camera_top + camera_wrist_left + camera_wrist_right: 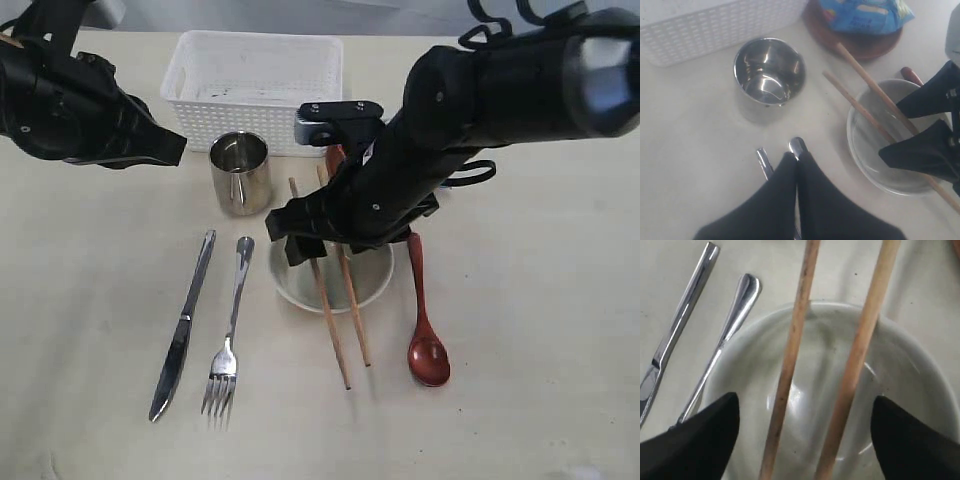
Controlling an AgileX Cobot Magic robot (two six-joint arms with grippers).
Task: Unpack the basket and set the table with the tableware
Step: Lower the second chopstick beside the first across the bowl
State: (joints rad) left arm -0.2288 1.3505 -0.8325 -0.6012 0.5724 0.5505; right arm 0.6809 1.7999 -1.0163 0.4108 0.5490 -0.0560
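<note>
The basket (250, 65), top centre, is sitting apparently empty, with cup (240, 172), knife (183, 330), fork (230, 330) and spoon (424, 330) laid out below. The right pincer (805, 410) is gaping wide over chopsticks (330, 320) bridging the centre bowl (290, 285); the left pincer (796, 160) is hovering shut, upper left.

A blue snack bag (862, 14) with pale printing lies crinkled and glossy. The frame's edge cuts part of it off.
</note>
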